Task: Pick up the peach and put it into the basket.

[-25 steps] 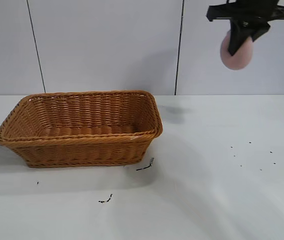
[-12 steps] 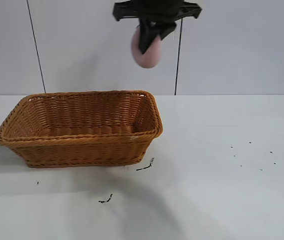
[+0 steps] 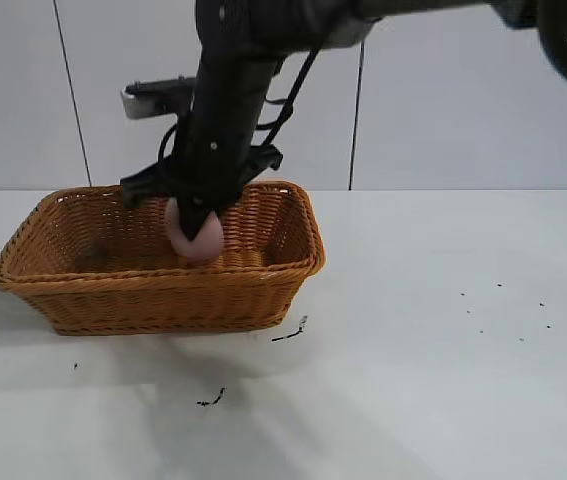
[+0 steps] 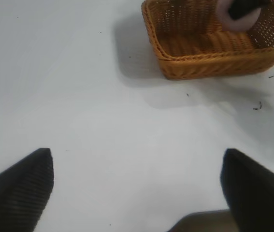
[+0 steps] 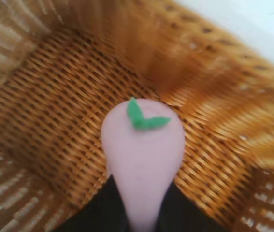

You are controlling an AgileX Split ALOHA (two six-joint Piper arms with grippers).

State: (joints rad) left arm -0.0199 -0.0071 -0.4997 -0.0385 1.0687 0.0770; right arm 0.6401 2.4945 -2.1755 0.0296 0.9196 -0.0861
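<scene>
— Since the left gripper (image 4: pixel 137 193) was not needed, where did it wait?

— Far off from the basket (image 3: pixel 73 275), over bare table (image 3: pixel 443 380), with its fingers spread wide and nothing in them.

— And why was the right gripper (image 3: pixel 195 228) so low?

— It was squeezed tight on the peach (image 3: pixel 203 242), holding it inside the basket, just above the woven floor, so the drop would be small.
</scene>
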